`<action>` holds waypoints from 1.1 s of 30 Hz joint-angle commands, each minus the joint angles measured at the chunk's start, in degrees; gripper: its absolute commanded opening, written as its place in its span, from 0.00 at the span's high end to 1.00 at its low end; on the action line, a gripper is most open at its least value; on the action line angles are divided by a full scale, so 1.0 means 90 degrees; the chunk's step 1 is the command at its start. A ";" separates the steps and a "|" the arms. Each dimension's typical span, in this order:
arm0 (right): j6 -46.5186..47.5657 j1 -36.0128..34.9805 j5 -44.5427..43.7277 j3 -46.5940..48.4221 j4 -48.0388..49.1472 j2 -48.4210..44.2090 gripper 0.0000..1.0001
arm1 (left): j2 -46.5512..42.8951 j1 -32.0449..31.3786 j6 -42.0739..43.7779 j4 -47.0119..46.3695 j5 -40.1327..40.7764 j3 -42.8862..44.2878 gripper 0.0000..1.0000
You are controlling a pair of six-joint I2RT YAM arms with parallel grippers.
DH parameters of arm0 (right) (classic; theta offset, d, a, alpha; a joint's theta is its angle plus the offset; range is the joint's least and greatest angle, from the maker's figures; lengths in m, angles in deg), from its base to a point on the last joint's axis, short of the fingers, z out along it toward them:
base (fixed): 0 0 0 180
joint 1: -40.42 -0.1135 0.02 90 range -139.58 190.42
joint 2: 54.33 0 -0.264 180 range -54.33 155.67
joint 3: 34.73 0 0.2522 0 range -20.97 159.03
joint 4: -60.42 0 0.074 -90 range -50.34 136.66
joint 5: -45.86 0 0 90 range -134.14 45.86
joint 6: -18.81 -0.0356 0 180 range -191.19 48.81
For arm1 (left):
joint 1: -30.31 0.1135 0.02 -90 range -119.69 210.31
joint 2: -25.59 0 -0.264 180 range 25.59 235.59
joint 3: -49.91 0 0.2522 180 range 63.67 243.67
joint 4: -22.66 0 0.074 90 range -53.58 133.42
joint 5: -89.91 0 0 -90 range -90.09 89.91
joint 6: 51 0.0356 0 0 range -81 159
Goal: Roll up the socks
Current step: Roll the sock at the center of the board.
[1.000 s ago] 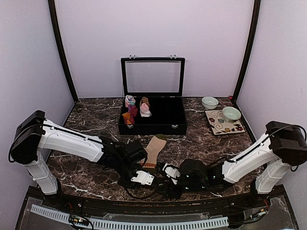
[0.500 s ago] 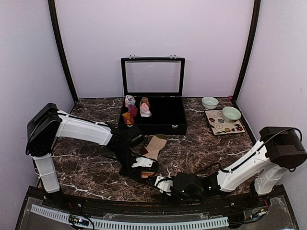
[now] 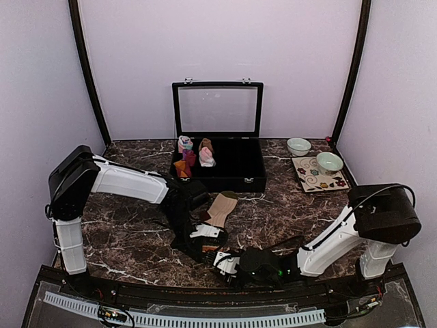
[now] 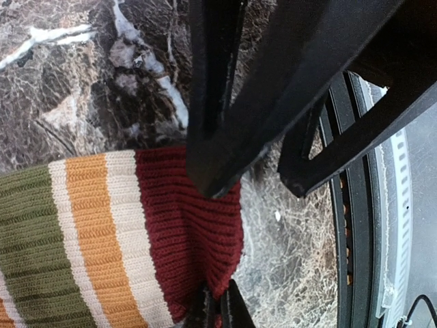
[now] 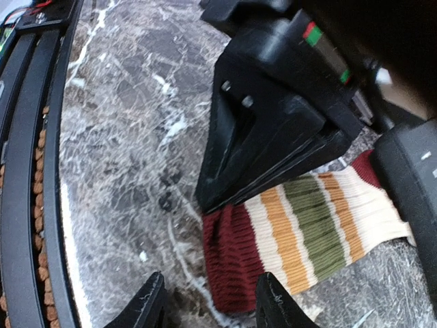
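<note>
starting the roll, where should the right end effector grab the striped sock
The dark red cuff of the striped sock, at the free corner beside the left end effector. Come from the near side: the cuff lies flat, ending there.

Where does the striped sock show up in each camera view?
Top external: striped sock, middle of the picture, tan foot showing.
Left wrist: lower left, dark red cuff toward centre.
Right wrist: lower right, cuff pointing left.
Shared landmark: the left tool pinching the dark red cuff.
</note>
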 commanded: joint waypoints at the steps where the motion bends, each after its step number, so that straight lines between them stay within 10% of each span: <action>1: 0.0289 0.0187 0.0172 -0.0047 0.0613 0.0014 0.57 | 0.0167 0.0087 0.0246 0.0621 -0.0068 0.0227 1.00; 21: 0.0562 0.0596 0.0890 0.0359 0.0578 0.0632 0.72 | 0.0433 0.0248 0.0386 0.1245 -0.0461 0.0662 1.00; 33: -0.0089 0.0616 0.1316 0.0287 0.0262 0.0636 1.00 | 0.0055 0.0350 0.0170 0.0927 -0.0187 0.0403 0.88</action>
